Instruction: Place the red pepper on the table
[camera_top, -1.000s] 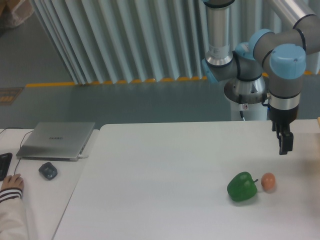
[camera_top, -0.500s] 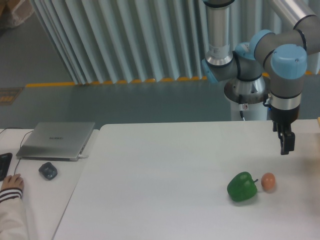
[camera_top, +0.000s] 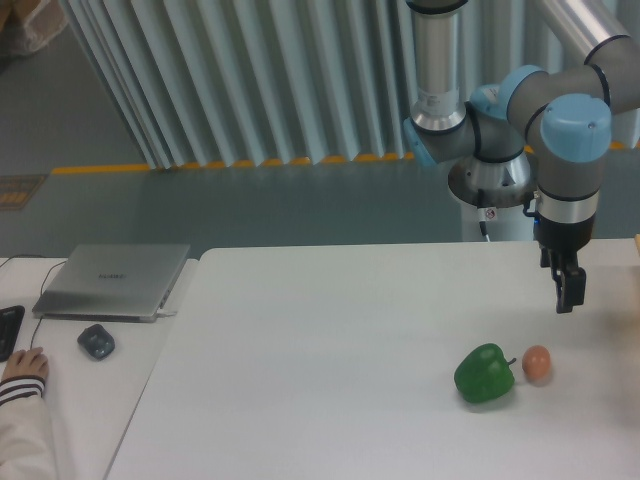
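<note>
camera | our gripper (camera_top: 566, 292) hangs clenched, empty | green pepper (camera_top: 485, 374), egg (camera_top: 537, 363) below on table (camera_top: 330, 340) | we see no red pepper; placing pending

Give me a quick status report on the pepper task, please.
Gripper hangs above the table, carrying nothing; open or shut unclear. Red pepper not in view. Green pepper and small orange egg-shaped thing sit below the gripper.

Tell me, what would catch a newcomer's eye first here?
Probably the big grey-and-blue jointed robot arm at upper right, its dark hand hanging above the white table. Below it, a glossy green bell pepper lies beside a small orange-tan egg-shaped thing. A silver laptop rests far left.
</note>
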